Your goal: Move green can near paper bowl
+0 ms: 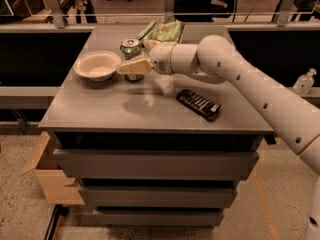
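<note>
The green can, green and white with a silver top, stands upright at the back of the grey table. It is just right of the paper bowl and almost touches the bowl's rim. My gripper reaches in from the right on the white arm. Its tan fingers straddle the can, one in front and one behind, wide open. The near finger hides the can's lower front.
A flat green snack bag lies behind the can and arm. A black ribbed packet lies right of centre. A cardboard box sits on the floor at the left. A sanitizer bottle stands at the far right.
</note>
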